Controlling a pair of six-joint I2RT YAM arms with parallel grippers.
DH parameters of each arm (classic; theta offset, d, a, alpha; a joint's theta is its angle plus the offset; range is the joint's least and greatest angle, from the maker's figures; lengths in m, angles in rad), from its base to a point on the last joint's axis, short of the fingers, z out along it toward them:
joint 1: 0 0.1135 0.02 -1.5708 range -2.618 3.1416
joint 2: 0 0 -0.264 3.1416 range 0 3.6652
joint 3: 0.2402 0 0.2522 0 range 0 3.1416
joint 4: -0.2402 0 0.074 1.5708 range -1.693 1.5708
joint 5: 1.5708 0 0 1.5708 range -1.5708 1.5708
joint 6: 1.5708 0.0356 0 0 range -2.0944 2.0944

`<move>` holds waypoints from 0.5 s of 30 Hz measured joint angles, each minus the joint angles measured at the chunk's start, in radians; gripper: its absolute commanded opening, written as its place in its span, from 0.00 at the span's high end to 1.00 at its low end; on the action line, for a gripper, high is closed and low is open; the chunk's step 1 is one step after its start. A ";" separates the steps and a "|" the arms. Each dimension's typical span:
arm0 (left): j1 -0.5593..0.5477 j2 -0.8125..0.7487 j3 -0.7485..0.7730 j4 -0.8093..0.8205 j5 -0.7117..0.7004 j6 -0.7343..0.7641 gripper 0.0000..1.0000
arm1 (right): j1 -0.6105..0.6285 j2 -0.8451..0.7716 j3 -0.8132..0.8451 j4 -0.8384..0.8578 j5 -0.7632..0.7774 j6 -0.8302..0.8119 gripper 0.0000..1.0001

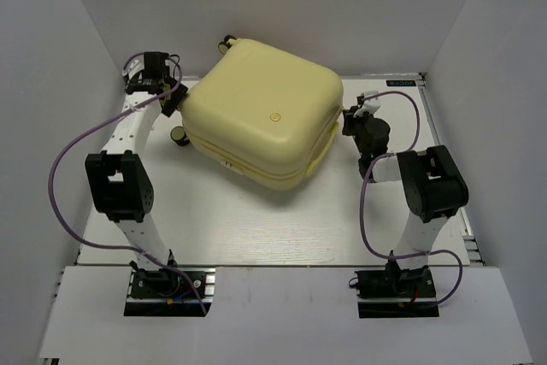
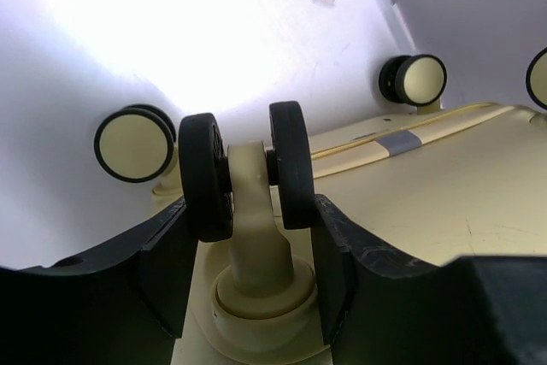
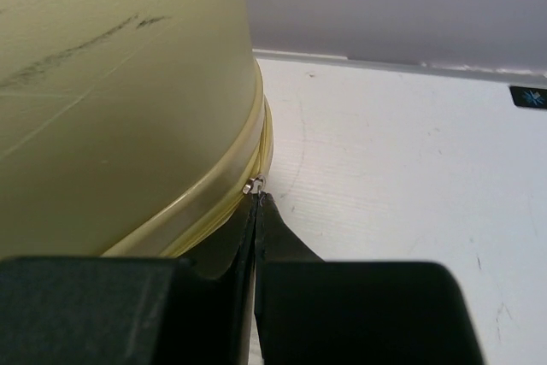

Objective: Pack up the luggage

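Shows the luggage (image 1: 261,113) lying flat with both shells together at the middle-back of the table (image 1: 256,228), turned slightly askew; judged as already filled and folded shut, with only the zipping of the rim apparently left. Shows the left gripper (image 2: 248,211) closed partway around a twin wheel (image 2: 205,179) at the case's near-left corner, seemingly to steady it. Shows the right gripper (image 3: 256,204) pinched almost fully together on a small metal zipper pull (image 3: 253,184) at the right-side seam; cannot tell the length of zipper already run.
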 measured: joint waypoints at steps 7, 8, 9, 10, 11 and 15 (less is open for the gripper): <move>0.016 0.166 0.208 0.011 -0.001 0.133 1.00 | -0.086 0.099 0.077 0.070 -0.242 0.003 1.00; 0.018 0.192 0.244 0.008 -0.002 0.146 1.00 | -0.099 0.122 0.110 0.073 -0.273 0.003 1.00; 0.019 0.216 0.275 0.010 -0.002 0.153 1.00 | -0.113 0.151 0.146 0.072 -0.311 0.005 1.00; 0.021 0.238 0.304 0.012 -0.003 0.161 1.00 | -0.125 0.181 0.185 0.072 -0.350 0.007 1.00; 0.023 0.256 0.325 0.019 -0.004 0.168 1.00 | -0.137 0.212 0.226 0.071 -0.391 0.008 1.00; 0.024 0.268 0.338 0.024 -0.009 0.188 1.00 | -0.185 0.345 0.418 0.051 -0.577 0.028 1.00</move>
